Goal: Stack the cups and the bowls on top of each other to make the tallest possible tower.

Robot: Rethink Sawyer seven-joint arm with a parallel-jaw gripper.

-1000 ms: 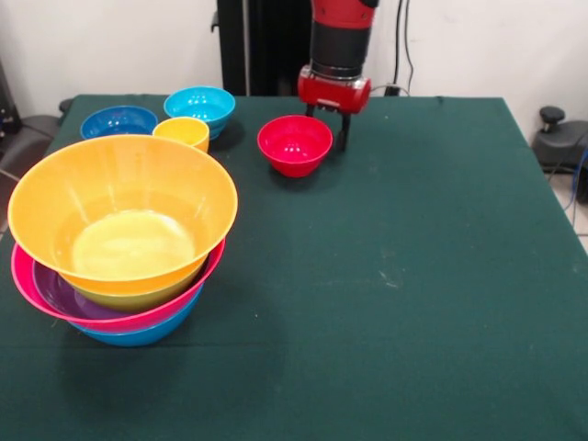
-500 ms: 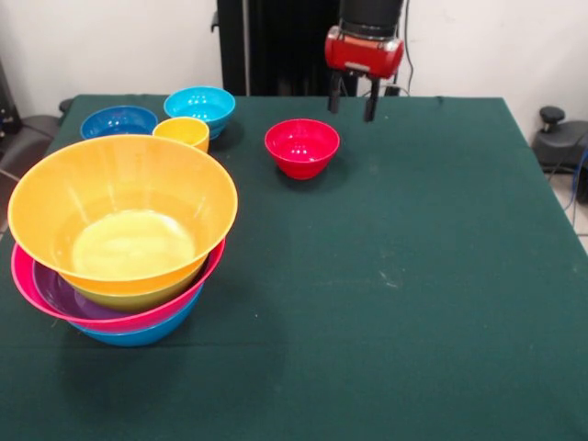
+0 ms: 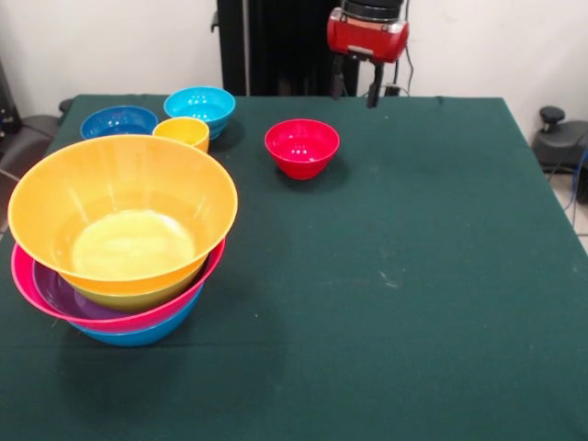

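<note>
Gripper (image 3: 356, 93) is hovering empty, fingers spread, above the table's far edge. Red bowl (image 3: 301, 147) is sitting loose, well apart from the tower (image 3: 119, 239). Next: descending onto its rim, pinching.

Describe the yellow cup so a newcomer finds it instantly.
Start at the tower, the big nested pile topped by an orange bowl. Just behind it stand two blue bowls; the yellow cup sits against the light blue bowl. It is the only small yellow piece.

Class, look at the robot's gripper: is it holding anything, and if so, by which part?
Nothing is held. The gripper hangs open above the table's far edge, its fingers empty, apart from the small red bowl standing on the green table.
</note>
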